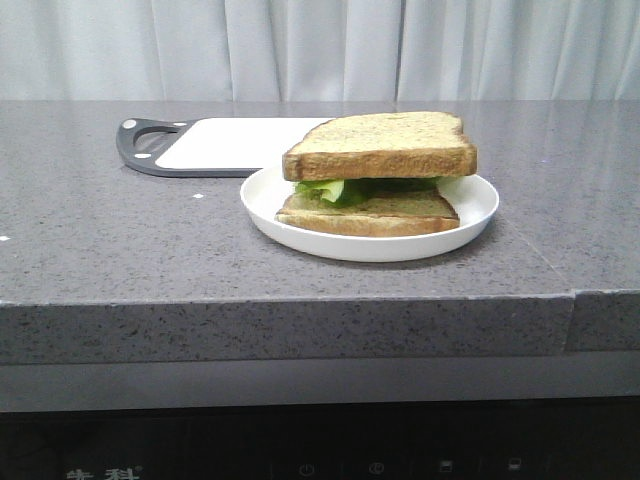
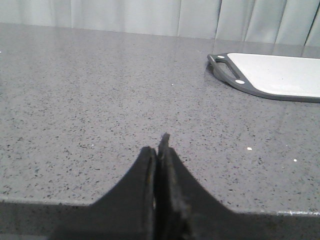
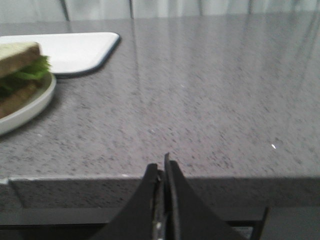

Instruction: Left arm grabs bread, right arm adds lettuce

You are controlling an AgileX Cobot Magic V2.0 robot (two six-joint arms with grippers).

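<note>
Front view: the grey speckled table (image 1: 120,250) runs the full width, with its front edge close to the camera and a seam in that edge at the right. A white plate (image 1: 370,243) sits right of centre, set back from the front edge, with bare stone on both sides. Behind it to the left lies a white board (image 1: 235,143) with a dark handle. On the plate the bread (image 1: 380,145), thick and tan with a brown crust, tops the stack; the lettuce (image 1: 325,189), ruffled and bright green, shows between it and a thinner slice (image 1: 370,212) below. No arm shows here.

Left wrist view: the left hand (image 2: 161,150) has its fingers pressed together, holding nothing, above the table's front edge. Open stone stretches ahead, and the board lies well apart.

Right wrist view: the right hand (image 3: 162,172) is likewise pressed together and empty, just off the front edge. Plate, bread and lettuce sit well apart from it.
</note>
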